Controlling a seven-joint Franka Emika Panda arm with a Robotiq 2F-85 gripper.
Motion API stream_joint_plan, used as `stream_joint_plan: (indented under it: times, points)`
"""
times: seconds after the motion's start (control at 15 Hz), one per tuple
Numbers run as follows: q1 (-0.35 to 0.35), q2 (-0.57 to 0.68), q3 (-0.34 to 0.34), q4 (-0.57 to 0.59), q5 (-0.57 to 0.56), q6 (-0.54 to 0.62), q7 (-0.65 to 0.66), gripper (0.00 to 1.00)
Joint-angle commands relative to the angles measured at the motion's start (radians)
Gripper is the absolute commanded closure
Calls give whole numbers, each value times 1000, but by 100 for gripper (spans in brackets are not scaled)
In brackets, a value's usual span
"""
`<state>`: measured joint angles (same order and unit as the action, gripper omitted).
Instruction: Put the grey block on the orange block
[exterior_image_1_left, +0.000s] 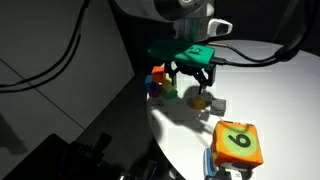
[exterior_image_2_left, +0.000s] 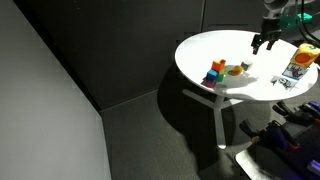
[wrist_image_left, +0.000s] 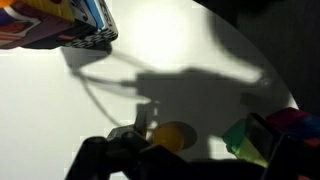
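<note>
While the tool (exterior_image_1_left: 193, 80) is hovering wide open, the grey block (exterior_image_1_left: 216, 104) is apparently sitting nearby on the table (exterior_image_1_left: 180, 130), untouched.

Lab: white round table (exterior_image_2_left: 205, 52), dark walls (exterior_image_2_left: 110, 40), cables (exterior_image_1_left: 62, 42)

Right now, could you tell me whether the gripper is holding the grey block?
No, the gripper hangs open and empty above the white table.
</note>
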<state>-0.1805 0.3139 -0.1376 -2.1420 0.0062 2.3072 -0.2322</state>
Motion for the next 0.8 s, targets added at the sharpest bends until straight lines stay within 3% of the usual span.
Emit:
stream_joint_plan:
  times: [0.0, 0.73]
  points:
    - [-37, 65, 11, 79, 29, -5, -44, 0]
    - [-97, 287, 51, 346, 90, -24, -45, 0]
